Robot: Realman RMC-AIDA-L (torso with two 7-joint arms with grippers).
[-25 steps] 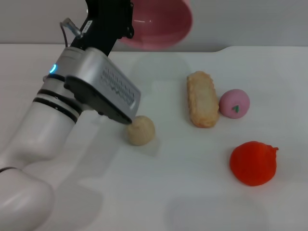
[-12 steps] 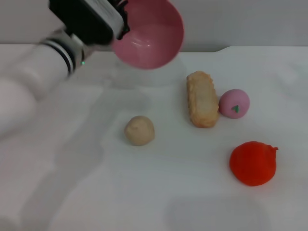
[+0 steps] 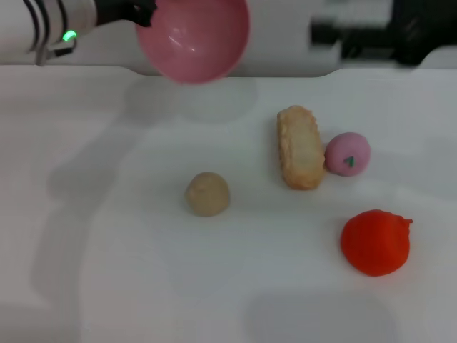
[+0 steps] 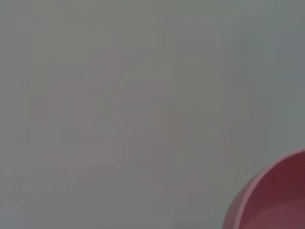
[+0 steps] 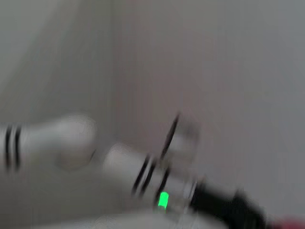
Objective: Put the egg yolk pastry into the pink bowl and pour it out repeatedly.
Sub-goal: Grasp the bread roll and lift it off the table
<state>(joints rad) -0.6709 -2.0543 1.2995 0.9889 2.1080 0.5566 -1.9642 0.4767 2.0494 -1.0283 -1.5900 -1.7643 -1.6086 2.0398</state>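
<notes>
The pink bowl [image 3: 194, 37] hangs in the air at the back left, tipped so its empty inside faces me. My left gripper [image 3: 137, 11] is shut on its left rim, at the top edge of the head view. A piece of the bowl's rim [image 4: 269, 200] shows in the left wrist view. The egg yolk pastry [image 3: 208, 193], a small beige ball, rests on the white table [image 3: 143, 271] below the bowl, touching nothing. My right gripper [image 3: 341, 34] appears as a dark blur at the back right, far from both.
A long golden bread piece [image 3: 299, 146] lies right of the pastry, with a pink ball [image 3: 348, 153] marked green beside it. A red round object [image 3: 375, 241] sits at the front right. The right wrist view shows my left arm's green light [image 5: 163, 199].
My left arm has swung down and to the left, carrying the bowl with it and uncovering the table. My right arm has come into view at the back right. The pastry has stayed put.
</notes>
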